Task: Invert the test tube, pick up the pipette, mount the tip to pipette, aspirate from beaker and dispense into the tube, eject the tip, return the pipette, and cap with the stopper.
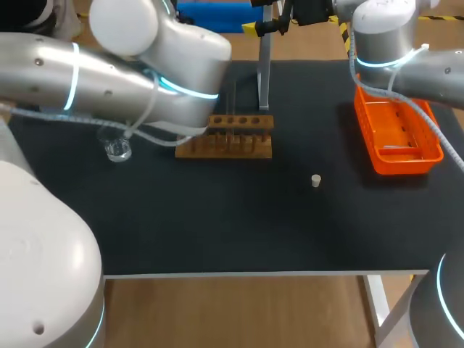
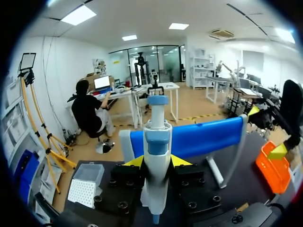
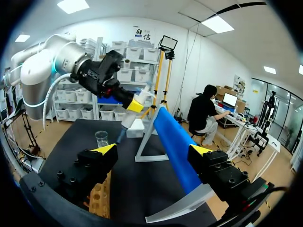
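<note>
The pipette [image 2: 157, 161] stands clamped between the left fingers [image 2: 134, 162], while the right fingers [image 3: 106, 149] stand wide apart.

beaker [image 1: 117, 148] left; rack [image 1: 228, 136] middle; stopper [image 1: 316, 180] right of it; basket [image 1: 399, 141] right

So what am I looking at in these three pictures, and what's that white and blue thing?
A robot's left arm and right arm work at a black table. One picture looks down from above; the other two come from cameras on each arm's wrist. The left pincer grips a pipette, a hand tool for moving drops of liquid. The right pincer is open and empty. On the table lie a wooden rack, a glass beaker, a small stopper and an orange basket.
</note>
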